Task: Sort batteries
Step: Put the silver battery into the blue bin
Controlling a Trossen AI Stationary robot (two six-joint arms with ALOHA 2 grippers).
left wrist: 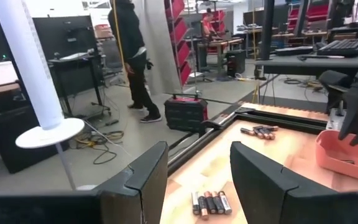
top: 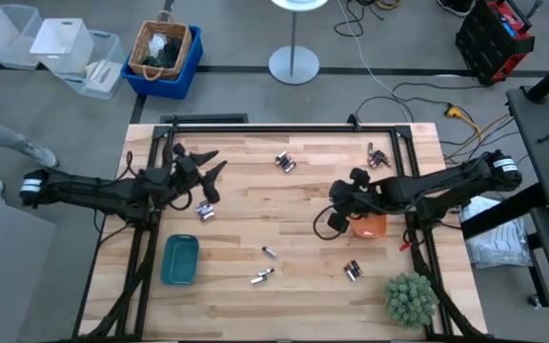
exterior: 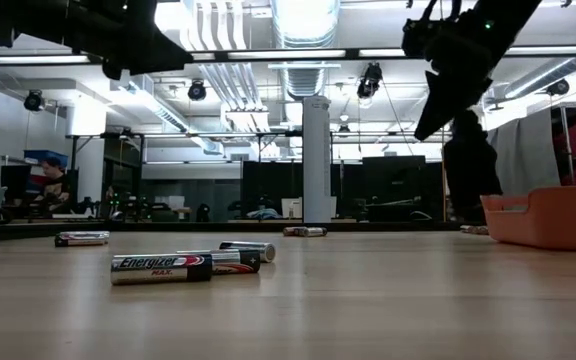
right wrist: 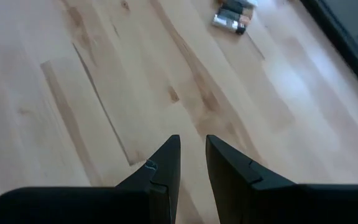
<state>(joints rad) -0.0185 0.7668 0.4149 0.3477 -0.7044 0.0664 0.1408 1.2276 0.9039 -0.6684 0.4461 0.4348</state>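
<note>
Small clusters of batteries lie scattered on the wooden table: batteries (top: 285, 163) at the far middle, batteries (top: 379, 155) at the far right, batteries (top: 206, 211) close to my left gripper, and others (top: 261, 276) toward the near edge. My left gripper (top: 215, 160) hovers open at the table's left, nothing between its fingers (left wrist: 148, 174). My right gripper (top: 339, 198) hangs above the table beside the orange tray (top: 374, 227). Its fingers (right wrist: 166, 155) stand only a narrow gap apart over bare wood, holding nothing. The teal tray (top: 179, 259) sits near left.
A green plant ball (top: 410, 297) sits at the near right corner. A black frame rail (top: 284, 125) runs along the far edge. In the low view, several batteries (exterior: 163, 266) lie in the foreground and the orange tray (exterior: 558, 215) stands at the right.
</note>
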